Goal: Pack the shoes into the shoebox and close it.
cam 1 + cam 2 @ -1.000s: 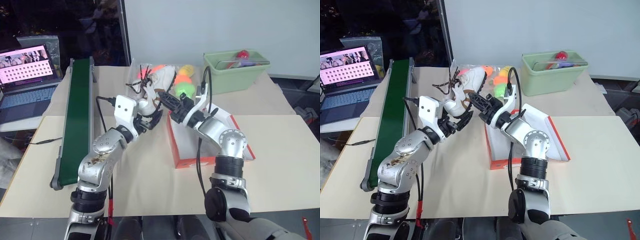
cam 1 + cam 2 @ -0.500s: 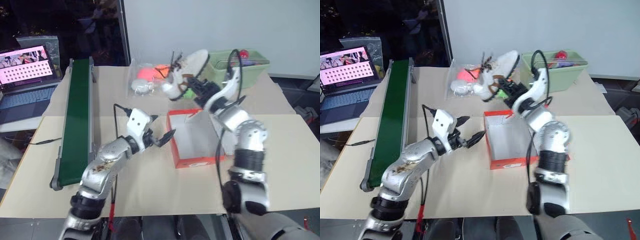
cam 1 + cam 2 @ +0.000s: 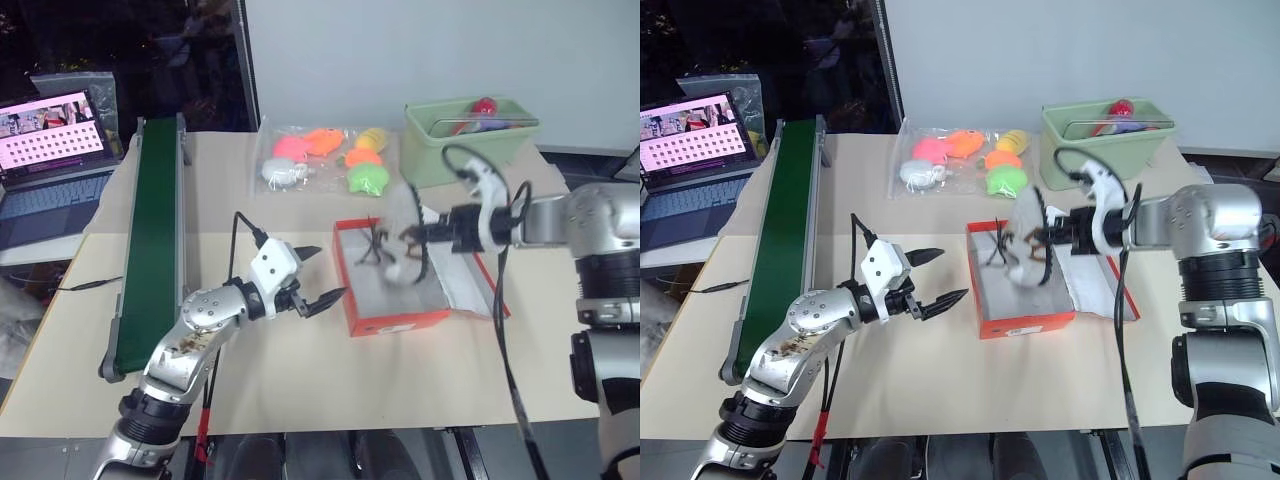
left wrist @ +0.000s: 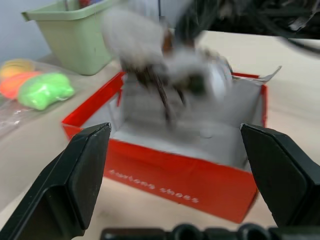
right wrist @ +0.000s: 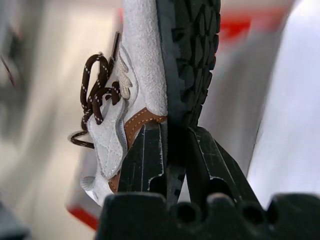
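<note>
I see one shoe (image 5: 142,75) clamped in my right claw (image 5: 172,155), the two black fingers pinching its black treaded sole edge near the tan heel trim, dark laces dangling loose. In the head views that shoe (image 3: 1028,237) is blurred and hangs over the open shoebox (image 3: 1025,322), above its white interior; whether it touches the box floor I cannot tell. The shoebox sits on the table (image 3: 300,380), its orange-red front wall facing me with white print, and its flap lid (image 3: 478,285) lies folded out flat on the side toward my right arm.

My left claw (image 3: 318,277) is spread wide with nothing in it, hovering just beside the box's near left corner, fingers pointing toward the box; its wrist view looks between the two fingers (image 4: 70,180) straight at the box's left side.

Further back on the table lie bagged colourful plush toys (image 3: 325,155) and a pale green bin (image 3: 470,140). A green conveyor (image 3: 155,230) runs along the left, with a laptop (image 3: 50,160) beyond it.
</note>
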Available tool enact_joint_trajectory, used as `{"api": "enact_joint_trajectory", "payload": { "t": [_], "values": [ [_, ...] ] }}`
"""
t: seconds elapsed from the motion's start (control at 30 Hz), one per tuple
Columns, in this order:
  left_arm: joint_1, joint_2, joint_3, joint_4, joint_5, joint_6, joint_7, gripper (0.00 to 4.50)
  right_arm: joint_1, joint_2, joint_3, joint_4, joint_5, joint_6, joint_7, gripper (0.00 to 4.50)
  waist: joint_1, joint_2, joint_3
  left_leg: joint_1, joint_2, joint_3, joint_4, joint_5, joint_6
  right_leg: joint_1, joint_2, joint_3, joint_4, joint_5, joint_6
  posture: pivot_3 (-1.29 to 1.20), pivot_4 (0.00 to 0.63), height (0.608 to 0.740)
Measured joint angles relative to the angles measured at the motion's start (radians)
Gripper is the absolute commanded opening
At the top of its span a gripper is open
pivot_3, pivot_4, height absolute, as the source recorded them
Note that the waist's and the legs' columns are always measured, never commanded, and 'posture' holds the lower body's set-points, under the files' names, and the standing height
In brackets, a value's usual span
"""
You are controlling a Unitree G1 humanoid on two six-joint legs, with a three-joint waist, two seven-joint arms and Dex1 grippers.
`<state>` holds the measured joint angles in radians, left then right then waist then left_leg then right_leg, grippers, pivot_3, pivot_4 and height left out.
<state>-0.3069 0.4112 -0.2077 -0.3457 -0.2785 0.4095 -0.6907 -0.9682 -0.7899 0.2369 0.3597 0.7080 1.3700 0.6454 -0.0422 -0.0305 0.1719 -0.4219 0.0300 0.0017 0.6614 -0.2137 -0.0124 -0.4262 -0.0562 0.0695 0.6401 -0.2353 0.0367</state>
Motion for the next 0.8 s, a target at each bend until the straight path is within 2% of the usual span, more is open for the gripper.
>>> {"api": "enact_joint_trajectory", "payload": {
  "t": [0.17,0.27,0.43,0.5,0.57,0.67,0.73,0.8],
  "values": [
    [0.007,0.013,-0.014,-0.012,0.000,-0.001,-0.036,4.43,-0.006,-0.008,0.197,0.134,-0.199,-0.186,0.181,0.25,0.000,0.000,0.000,0.000,0.000,0.000,0.000,0.000,0.000,0.000,0.000,0.000,0.000,0.000,0.000,0.00,0.150,0.729],
    [0.013,0.021,-0.014,-0.013,0.002,-0.001,-0.044,4.43,-0.028,0.007,0.233,0.199,-0.277,-0.259,0.263,0.25,0.000,0.000,0.000,0.000,0.000,0.000,0.000,0.000,0.000,0.000,0.000,0.000,0.000,0.000,0.000,0.00,0.150,0.729],
    [0.017,0.023,-0.012,-0.033,0.001,-0.001,-0.044,4.43,-0.055,0.062,0.240,0.277,-0.378,-0.337,0.314,0.25,-0.001,0.000,0.000,0.002,0.000,0.000,0.000,0.000,0.000,0.001,0.000,0.000,0.001,0.000,0.000,0.00,0.150,0.729],
    [0.019,0.023,-0.011,-0.035,0.002,0.000,-0.042,4.50,-0.060,0.075,0.236,0.287,-0.399,-0.346,0.317,1.20,-0.001,0.000,0.000,0.002,0.000,0.000,0.000,0.000,0.000,0.002,0.000,0.000,0.001,0.000,0.000,0.00,0.150,0.729],
    [0.031,0.024,-0.011,-0.036,0.002,0.000,-0.041,4.50,-0.068,0.096,0.212,0.303,-0.422,-0.360,0.310,1.72,-0.002,0.000,0.000,0.003,0.000,0.000,0.001,0.000,0.000,0.002,0.000,0.000,0.001,0.000,0.000,0.00,0.150,0.729],
    [0.033,0.026,-0.010,-0.037,0.002,0.001,-0.041,4.50,-0.075,0.114,0.186,0.309,-0.451,-0.363,0.303,2.88,0.000,0.000,0.000,0.003,0.000,0.000,0.001,0.000,0.000,0.002,0.000,0.000,0.002,0.000,0.000,0.00,0.150,0.729],
    [0.033,0.027,-0.010,-0.037,0.002,0.001,-0.041,4.50,-0.078,0.118,0.183,0.308,-0.470,-0.363,0.303,3.45,0.000,0.000,0.000,0.002,0.000,0.000,0.001,0.000,0.000,0.002,0.000,0.000,0.002,0.000,0.000,0.00,0.150,0.729],
    [0.033,0.029,-0.009,-0.037,0.002,0.001,-0.041,4.50,-0.080,0.119,0.181,0.295,-0.491,-0.363,0.303,3.45,0.001,0.000,0.000,0.002,0.000,0.000,0.001,0.000,0.000,0.001,0.000,0.000,0.002,0.000,0.000,0.00,0.150,0.729]
  ]
}}
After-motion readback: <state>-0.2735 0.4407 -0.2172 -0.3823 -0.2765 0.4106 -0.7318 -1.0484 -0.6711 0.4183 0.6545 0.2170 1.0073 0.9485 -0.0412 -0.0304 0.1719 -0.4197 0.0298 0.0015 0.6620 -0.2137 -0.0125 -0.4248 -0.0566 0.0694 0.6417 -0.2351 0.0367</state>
